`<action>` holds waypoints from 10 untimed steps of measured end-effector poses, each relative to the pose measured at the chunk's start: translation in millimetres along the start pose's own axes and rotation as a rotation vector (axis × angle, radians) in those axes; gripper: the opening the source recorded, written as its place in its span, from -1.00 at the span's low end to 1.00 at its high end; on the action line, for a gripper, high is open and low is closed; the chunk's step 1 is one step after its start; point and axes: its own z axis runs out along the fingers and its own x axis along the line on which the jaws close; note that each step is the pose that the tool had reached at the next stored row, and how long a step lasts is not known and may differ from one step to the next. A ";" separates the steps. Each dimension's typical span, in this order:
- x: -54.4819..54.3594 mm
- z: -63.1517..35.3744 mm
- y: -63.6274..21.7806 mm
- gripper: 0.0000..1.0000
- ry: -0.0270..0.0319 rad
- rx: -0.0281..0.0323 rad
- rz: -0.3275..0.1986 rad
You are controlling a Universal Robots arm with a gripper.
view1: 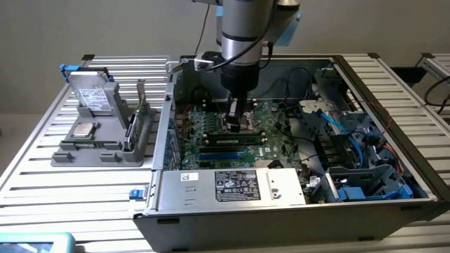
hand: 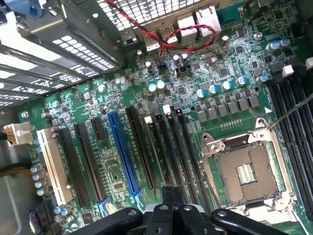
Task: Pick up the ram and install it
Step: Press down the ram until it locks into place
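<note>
The pincer [view1: 235,120] hangs low inside the open computer case [view1: 281,226], just above the green main board [view1: 274,118]. It is together, clamped on nothing. From the wrist camera its dark linkage [hand: 172,208] sits over the row of long black slots [hand: 183,147] beside the empty square processor socket [hand: 247,174].

Just in front of the pincer, on the side nearer the exterior camera, the ram [view1: 235,139] lies lengthwise in one of those slots, with a white clip at each end. It looks level and low, so I judge it to be in its slot. Whether it is pressed fully home and the clips have latched I cannot make out. By that reading the pick-up is done and only the final seating, if anything, is left.

Around it, the next slots toward the exterior camera are black and then blue [view1: 225,156]. Past them is the boxed power unit with its white label [view1: 235,185]. Toward the exterior view's right, blue and black cables [view1: 330,121] loop near the drive cage. A red and black twisted pair [hand: 166,36] runs along the rear ports. None of these crosses the slot, though the case walls leave the arm little room.

Outside the case, at the exterior view's left, a grey rack [view1: 98,153] stands on the slatted table [view1: 84,184]. It holds a square silver chip [view1: 86,130] and another thin green board on edge [view1: 143,118].
</note>
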 end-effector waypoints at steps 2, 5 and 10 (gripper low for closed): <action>0.0 0.0 0.0 -0.79 0.0004 -0.0023 0.026; 0.0 0.0 0.0 -0.79 -0.0001 -0.0063 0.064; 0.0 0.0 0.0 -0.79 -0.0018 -0.0105 0.125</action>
